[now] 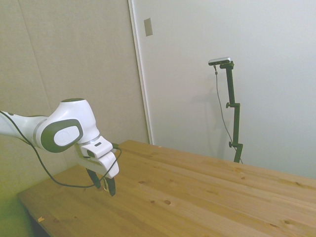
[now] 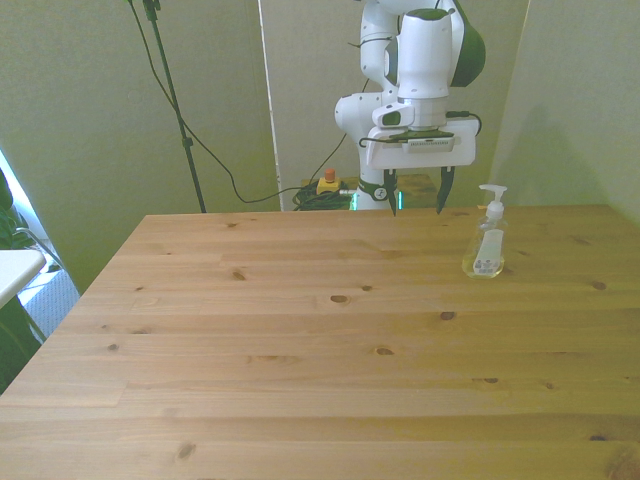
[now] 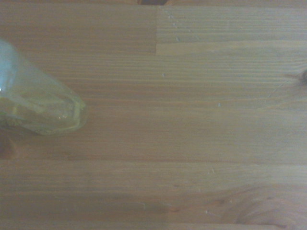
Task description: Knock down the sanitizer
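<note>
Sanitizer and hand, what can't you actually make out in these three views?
- Side view: the sanitizer does not show; it lies hidden behind the hand.
- Wrist view: only the sanitizer's blurred base shows; the picture's edge cuts off the rest.
- Front view: the label print is too small to read.
- Side view: the hand is seen side-on, so its finger gap is unclear.

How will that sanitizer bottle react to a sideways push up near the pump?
The sanitizer stands upright, tall and slim on a small base, so it likely tips rather than slides. It looks like clear, thin plastic, probably light. Once down on the wooden table, it may roll a little.
</note>
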Tool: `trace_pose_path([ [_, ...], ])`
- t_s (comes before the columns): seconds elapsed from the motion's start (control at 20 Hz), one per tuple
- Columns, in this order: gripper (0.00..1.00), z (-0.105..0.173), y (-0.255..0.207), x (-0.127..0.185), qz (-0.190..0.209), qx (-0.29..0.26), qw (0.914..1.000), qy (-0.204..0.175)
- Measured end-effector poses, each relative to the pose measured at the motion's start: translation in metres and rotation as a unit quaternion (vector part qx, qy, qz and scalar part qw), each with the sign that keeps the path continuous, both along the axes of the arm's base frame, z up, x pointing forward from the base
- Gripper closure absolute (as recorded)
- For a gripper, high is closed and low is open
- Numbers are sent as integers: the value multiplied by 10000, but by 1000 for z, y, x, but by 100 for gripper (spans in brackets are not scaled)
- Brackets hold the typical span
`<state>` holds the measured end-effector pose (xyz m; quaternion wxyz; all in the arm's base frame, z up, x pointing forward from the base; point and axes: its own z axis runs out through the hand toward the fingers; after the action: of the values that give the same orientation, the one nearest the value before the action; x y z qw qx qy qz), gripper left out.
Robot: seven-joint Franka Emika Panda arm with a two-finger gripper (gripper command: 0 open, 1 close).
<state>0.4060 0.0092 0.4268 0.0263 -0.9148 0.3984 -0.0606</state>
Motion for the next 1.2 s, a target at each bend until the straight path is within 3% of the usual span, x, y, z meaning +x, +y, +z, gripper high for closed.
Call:
trace_pose_path([
  [0.4, 0, 15, 34, 19, 35, -106, 9999, -34],
  [0.45, 100, 17, 40, 23, 28, -130, 9999, -29],
  [1.2, 100, -4, 109, 46, -245, -399, 9989, -41],
])
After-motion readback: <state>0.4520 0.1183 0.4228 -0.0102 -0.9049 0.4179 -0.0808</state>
